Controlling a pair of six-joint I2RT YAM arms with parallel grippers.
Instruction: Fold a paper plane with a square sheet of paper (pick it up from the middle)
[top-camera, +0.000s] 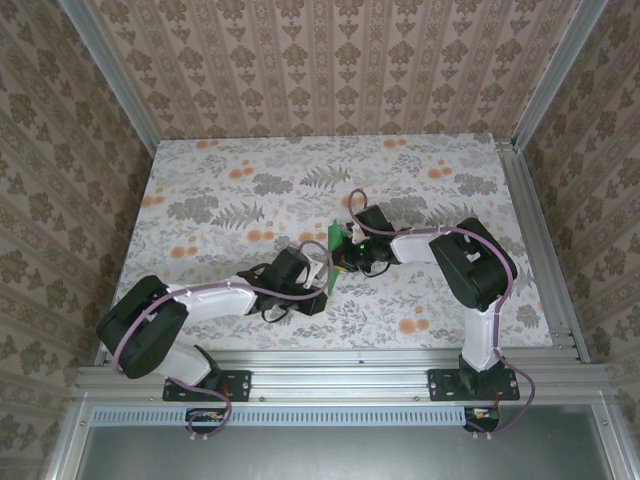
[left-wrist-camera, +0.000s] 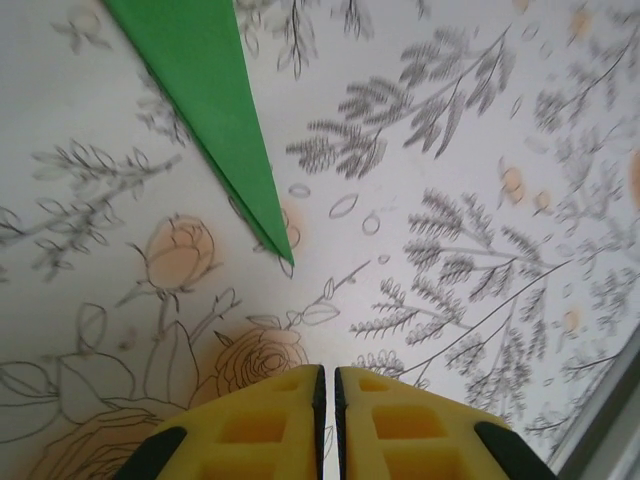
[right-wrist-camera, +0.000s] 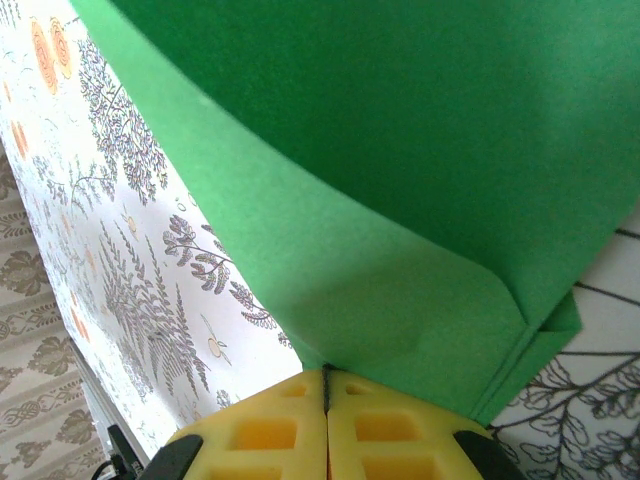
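Free room: the table (top-camera: 220, 190) is lying open across its far half, offering unobstructed passage there.

Obstacles: both arms are crowding the near centre. The left gripper (left-wrist-camera: 328, 382) and right gripper (right-wrist-camera: 326, 385) are standing just beside each other, and the paper plane (top-camera: 334, 240), pinched by the right one, is blocking the gap between them.

Limits: patterned walls (top-camera: 330, 60) are closing the left, far and right edges. A metal rail (top-camera: 340, 372) is bounding the near edge.
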